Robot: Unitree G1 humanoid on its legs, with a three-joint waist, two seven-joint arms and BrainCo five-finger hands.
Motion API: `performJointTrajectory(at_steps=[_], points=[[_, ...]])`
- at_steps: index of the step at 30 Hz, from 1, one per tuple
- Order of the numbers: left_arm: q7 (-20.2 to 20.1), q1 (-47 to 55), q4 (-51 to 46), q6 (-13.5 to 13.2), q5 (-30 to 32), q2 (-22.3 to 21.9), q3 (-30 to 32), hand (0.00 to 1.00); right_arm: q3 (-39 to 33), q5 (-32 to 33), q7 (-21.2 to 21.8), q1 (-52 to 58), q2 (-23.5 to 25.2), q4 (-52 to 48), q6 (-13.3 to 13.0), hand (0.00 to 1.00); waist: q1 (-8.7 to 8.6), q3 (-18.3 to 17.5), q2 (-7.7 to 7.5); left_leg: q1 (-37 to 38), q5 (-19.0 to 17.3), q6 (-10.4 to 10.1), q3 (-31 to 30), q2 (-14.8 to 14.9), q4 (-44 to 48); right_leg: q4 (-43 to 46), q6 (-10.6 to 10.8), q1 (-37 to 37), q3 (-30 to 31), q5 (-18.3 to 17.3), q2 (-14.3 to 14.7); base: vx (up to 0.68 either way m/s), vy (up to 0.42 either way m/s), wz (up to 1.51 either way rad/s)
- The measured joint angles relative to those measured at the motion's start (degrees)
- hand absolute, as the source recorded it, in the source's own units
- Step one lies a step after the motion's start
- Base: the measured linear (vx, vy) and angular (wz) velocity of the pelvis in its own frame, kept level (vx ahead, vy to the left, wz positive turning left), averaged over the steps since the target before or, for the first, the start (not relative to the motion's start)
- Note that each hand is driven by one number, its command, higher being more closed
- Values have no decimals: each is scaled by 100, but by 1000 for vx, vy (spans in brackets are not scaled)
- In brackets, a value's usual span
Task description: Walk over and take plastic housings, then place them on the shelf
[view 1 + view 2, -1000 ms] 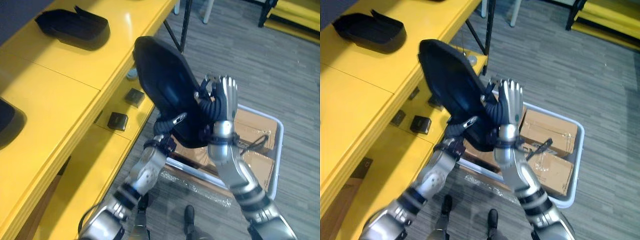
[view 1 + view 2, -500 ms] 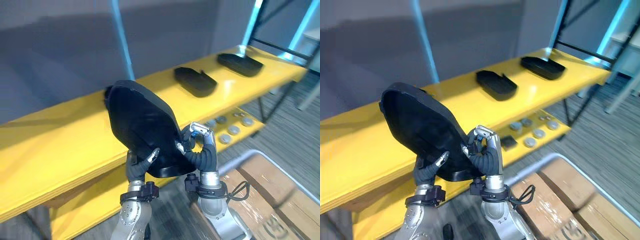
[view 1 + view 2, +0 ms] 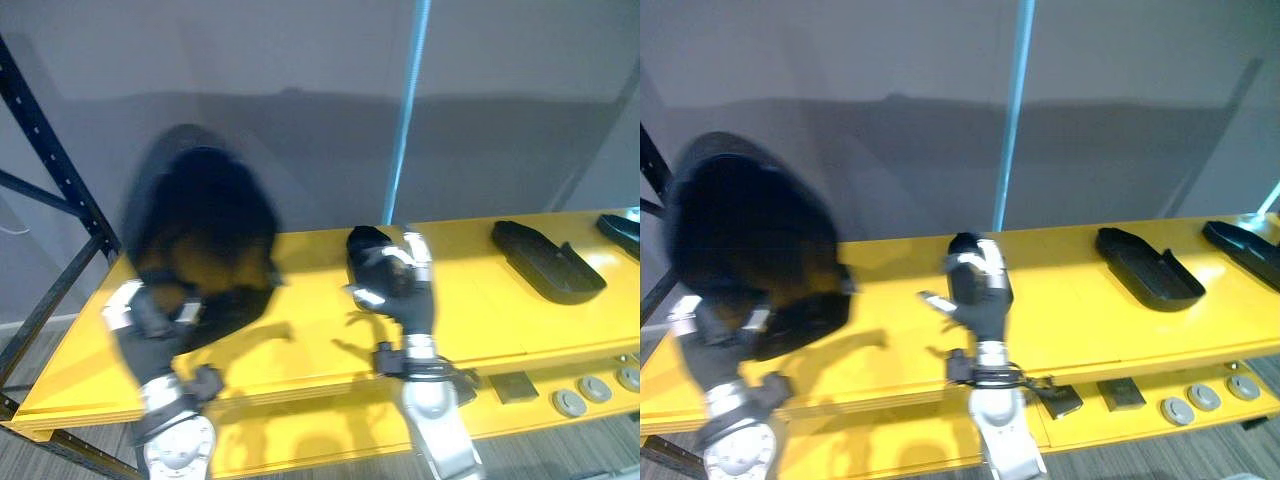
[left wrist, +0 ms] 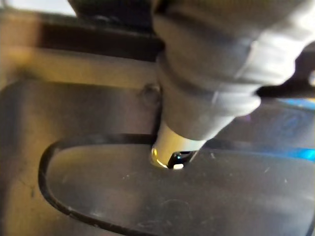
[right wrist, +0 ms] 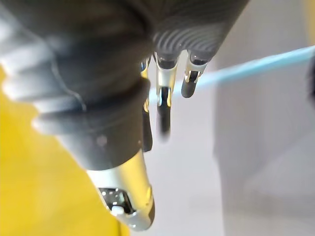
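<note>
A large black plastic housing [image 3: 200, 225] hangs blurred over the left end of the yellow shelf [image 3: 310, 340]. My left hand [image 3: 150, 318] is shut on its lower edge. In the left wrist view the thumb [image 4: 197, 98] presses on the housing's dark surface [image 4: 172, 196]. My right hand [image 3: 392, 280] stands apart to the right, over the middle of the shelf. Its fingers [image 5: 165, 105] are straight and hold nothing. Two more black housings [image 3: 548, 262] [image 3: 622, 226] lie on the shelf at the right.
A blue upright post [image 3: 408, 110] rises behind the shelf's middle. A dark rack upright [image 3: 45, 145] stands at the far left. Small round and square parts [image 3: 570, 402] lie on the lower yellow shelf at the right. A grey wall closes the back.
The camera has swung up to face the shelf. My right hand has let go of the housing and opened; the left hand alone now carries it over the shelf's left end.
</note>
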Motion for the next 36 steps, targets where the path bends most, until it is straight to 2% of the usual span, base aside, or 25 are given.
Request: performJointTrajectory(at_steps=[1,2,4,5,6,8,11,12,13,15,16,17,18,19,20,21,22,23,24,27,30,31,32,34,36], points=[[15,99,51,38,23,3,125,100,-354,422,128,221,-85,-73,-30,0,-47,9,-8,22,-24,-21,-172,-25,12,-580,34,-130,284,-47,330,74,-18,84],[12,132,79,45,24,3,131,100,-473,659,219,317,-130,-107,-79,0,-66,13,-13,26,-40,-45,-262,-47,13,-891,79,-176,466,-75,493,61,-40,79],[-39,150,221,55,19,-18,96,100,-686,1547,608,554,-148,-365,-136,0,-191,56,-115,91,-56,-134,-555,-243,5,-1889,116,-214,1254,-85,917,61,-78,69],[-54,151,241,57,8,-31,86,100,-678,1737,707,590,-139,-433,-149,0,-210,51,-160,111,-70,-149,-594,-323,9,-2094,85,-191,1422,-48,954,61,-125,54],[-106,165,293,54,-29,-136,50,100,-696,2024,874,708,-169,-551,-246,0,-245,45,-149,161,-98,-187,-657,-393,9,-2249,-54,-109,1499,117,966,68,-124,27],[-206,240,289,34,-89,-236,60,100,-745,2362,1008,785,-145,-587,-271,0,-233,26,-112,205,-135,-239,-642,-303,-18,-2525,-106,51,1459,186,1063,64,-110,3],[-357,177,446,29,-551,-233,271,100,-804,2731,1208,810,-170,-739,-309,0,-250,15,-102,80,-134,-293,-639,-134,-72,-3116,-173,194,1425,493,1270,55,-84,-6],[-406,35,669,28,-828,-231,328,100,-899,2763,1251,826,-191,-739,-311,0,-284,17,-103,-6,-205,-387,-598,-114,-48,-3249,-184,206,1371,549,1271,32,-26,12],[-429,-55,813,30,-955,-227,360,100,-925,2786,1264,852,-195,-739,-311,0,-304,20,-107,-46,-290,-386,-469,-79,-12,-3260,-193,206,1328,560,1249,39,-15,29],[-587,-468,1450,27,-1515,-181,461,100,-1024,2832,1271,923,-288,-712,-281,0,-360,31,-116,-382,-578,-656,552,199,647,-3244,-195,220,1245,562,1106,48,33,27],[-663,-602,1691,21,-1762,-105,453,100,-1018,2860,1292,933,-362,-712,-248,0,-383,34,-123,-614,-747,-631,673,250,1144,-3238,-195,218,1228,562,1013,52,95,18],[-774,-792,2054,15,-2042,64,419,100,-1013,2938,1321,971,-418,-708,-217,0,-476,34,-128,-995,-934,-676,700,440,1977,-3211,-191,218,1129,564,884,39,91,18],[-820,-864,2233,14,-2141,164,408,100,-1009,2942,1327,999,-418,-708,-203,0,-520,32,-130,-1120,-985,-741,691,588,2291,-3194,-182,217,1111,567,822,78,165,18],[-959,-995,2529,17,-2491,368,392,100,-1007,2958,1331,1109,-405,-700,-189,0,-636,23,-114,-1282,-1052,-900,523,1022,2559,-3138,-116,213,1110,569,680,79,171,5],[-1015,-1033,2589,17,-2614,417,374,100,-1012,2958,1329,1188,-412,-695,-189,0,-661,7,-82,-1267,-1038,-912,375,1160,2482,-3117,-71,213,1126,569,660,123,303,-10],[-1076,-1066,2620,17,-2825,515,284,100,-1022,2957,1328,1381,-422,-675,-189,0,-682,-60,29,-1117,-748,-1039,-23,1447,2103,-3108,124,224,1174,533,650,112,302,-19],[-1118,-1080,2633,13,-2925,573,212,100,-1031,2956,1329,1464,-426,-657,-189,0,-678,-83,79,-1013,-783,-1368,-304,1486,1930,-3093,307,237,1219,478,625,149,455,-22],[-1240,-1153,2724,25,-3091,744,62,100,-1084,2922,1327,1579,-343,-520,-154,0,-742,-95,76,-804,-1155,-1513,-414,1331,1704,-3081,481,269,1306,456,485,115,481,3],[-1375,-1278,2838,57,-3254,976,-145,100,-1124,2898,1324,1716,-92,-344,-7,0,-828,-116,-101,-735,-1096,-1429,-336,1025,1595,-3074,550,276,1311,588,186,96,541,3],[-1651,-1278,2921,114,-3712,1348,-370,100,-1124,2324,1333,1887,64,-232,274,0,-812,-130,-155,-327,-976,-1241,53,690,1184,-3017,602,163,1554,1034,-164,19,351,-34],[-1938,-1468,3146,113,-4220,1931,-480,100,-1138,1586,1321,1941,67,-236,388,0,-815,-133,-162,-368,-830,-1021,459,636,895,-3075,500,-262,1595,1461,-167,-51,211,-61],[-2043,-1766,3529,181,-4435,2156,-705,100,-1170,1277,1323,2050,66,-241,409,0,-906,-84,-120,-466,-750,-920,464,629,811,-3143,610,-320,1643,1384,-89,-105,86,-22],[-2089,-1855,3625,221,-4576,2214,-773,100,-1184,1156,1322,2076,65,-242,423,0,-928,-55,-116,-472,-709,-909,459,635,777,-3140,677,-311,1645,1311,-31,-101,-11,-3],[-2163,-2057,3742,298,-4921,2356,-916,100,-1240,949,1314,2100,43,-275,425,0,-940,-24,-112,-475,-609,-940,483,624,654,-3315,585,-273,1605,1161,37,-82,-86,-9],[-2280,-2199,3789,387,-5277,2675,-1147,100,-1216,899,1304,2094,-47,-307,425,0,-957,26,-111,-488,-426,-1010,509,642,419,-3624,671,-227,1628,1019,91,-117,-163,-1]])
